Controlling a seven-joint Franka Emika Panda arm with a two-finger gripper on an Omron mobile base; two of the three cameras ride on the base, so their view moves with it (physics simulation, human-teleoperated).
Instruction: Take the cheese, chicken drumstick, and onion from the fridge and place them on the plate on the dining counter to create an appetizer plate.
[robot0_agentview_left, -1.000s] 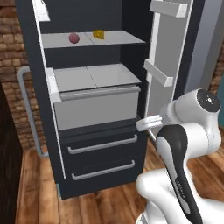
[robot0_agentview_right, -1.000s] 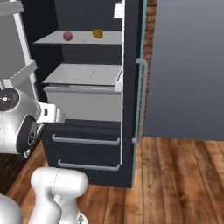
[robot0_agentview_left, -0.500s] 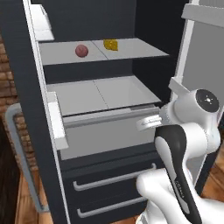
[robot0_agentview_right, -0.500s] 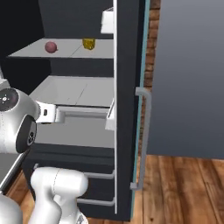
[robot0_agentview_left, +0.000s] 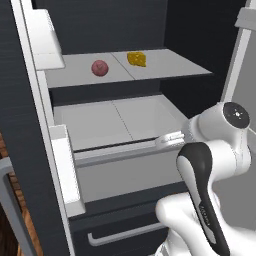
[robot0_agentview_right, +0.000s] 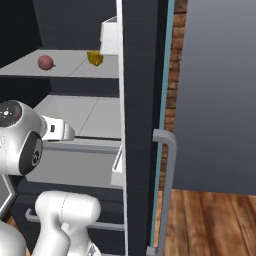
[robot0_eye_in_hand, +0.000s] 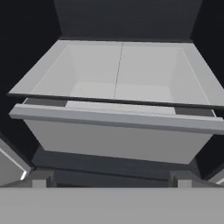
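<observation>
The base has rolled closer to the fridge (robot0_agentview_left: 30, 125) than a second ago, so its inside looms much larger. The onion (robot0_agentview_left: 100, 67) and the cheese (robot0_agentview_left: 136, 59) sit near each other, not touching, on the grey shelf (robot0_agentview_left: 165, 65), onion to the left. Below them a light grey drawer (robot0_eye_in_hand: 118, 131) stands pushed in, with nothing visible inside. The gripper (robot0_eye_in_hand: 111, 183) hangs low in front of that drawer, its fingers (robot0_eye_in_hand: 41, 180) spread wide and holding nothing. The open door's dark edge (robot0_agentview_right: 140, 125) with its bar handle (robot0_agentview_right: 167, 185) stands close on the right. A door bin (robot0_agentview_left: 65, 180) juts out at the left.
</observation>
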